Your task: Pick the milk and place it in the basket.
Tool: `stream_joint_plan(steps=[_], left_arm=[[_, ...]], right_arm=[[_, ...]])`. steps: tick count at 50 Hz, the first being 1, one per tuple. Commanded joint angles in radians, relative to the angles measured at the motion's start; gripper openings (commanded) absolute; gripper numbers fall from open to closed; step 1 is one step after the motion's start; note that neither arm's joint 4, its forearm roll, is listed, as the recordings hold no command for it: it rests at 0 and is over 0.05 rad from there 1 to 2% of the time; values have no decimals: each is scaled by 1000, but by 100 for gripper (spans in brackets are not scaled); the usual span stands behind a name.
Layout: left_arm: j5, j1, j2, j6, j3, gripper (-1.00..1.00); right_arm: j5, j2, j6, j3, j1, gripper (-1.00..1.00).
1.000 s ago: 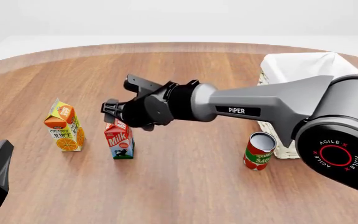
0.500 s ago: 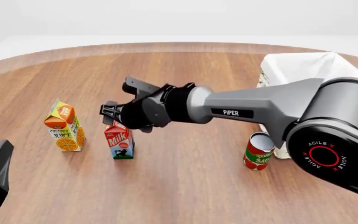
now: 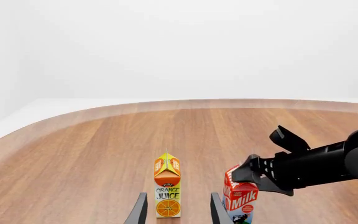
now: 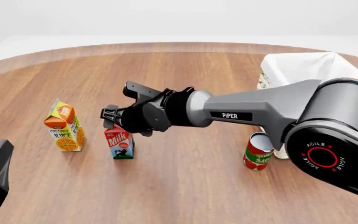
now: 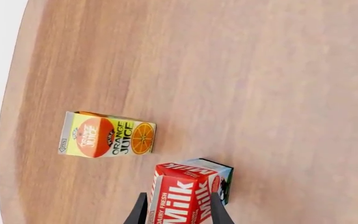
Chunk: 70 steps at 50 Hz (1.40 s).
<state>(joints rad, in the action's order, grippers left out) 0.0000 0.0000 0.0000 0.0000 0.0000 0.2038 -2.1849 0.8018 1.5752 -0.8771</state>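
Note:
The milk (image 4: 119,142) stands upright on the table, left of centre, with a red top and a blue-white lower part. My right gripper (image 4: 121,102) hangs open just above it, one finger close to the carton's red top. In the right wrist view the milk (image 5: 188,193) lies between the two spread fingers, and I cannot tell if they touch it. The white wicker basket (image 4: 291,65) stands at the far right, partly hidden behind the right arm. My left gripper (image 3: 178,200) is open and holds nothing, low at the near left of the table.
An orange juice carton (image 4: 64,126) stands upright just left of the milk. A red tomato can (image 4: 258,151) stands in front of the basket. The right arm stretches across the middle of the table. The table's curved far edge runs along the back.
My right gripper has dropped a little and drawn in over the milk's top. The milk, the juice carton, the can and the left arm have not moved.

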Motion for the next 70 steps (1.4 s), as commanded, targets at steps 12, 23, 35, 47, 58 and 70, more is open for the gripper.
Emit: stream_joint_plan(steps=[12, 23, 35, 47, 58, 70], left_arm=[[0, 0, 0, 0, 0, 100], [0, 0, 0, 0, 0, 100], [0, 0, 0, 0, 0, 100], [0, 0, 0, 0, 0, 100], [0, 0, 0, 0, 0, 100], [0, 0, 0, 0, 0, 100]], right_arm=[[-15, -16, 0, 0, 5, 100], [-21, 0, -16, 4, 11, -100], [-14, 17, -30, 13, 19, -100], [-7, 32, -42, 18, 26, -100], [-8, 50, -53, 11, 34, -100], [-15, 82, -61, -15, 43, -100]])
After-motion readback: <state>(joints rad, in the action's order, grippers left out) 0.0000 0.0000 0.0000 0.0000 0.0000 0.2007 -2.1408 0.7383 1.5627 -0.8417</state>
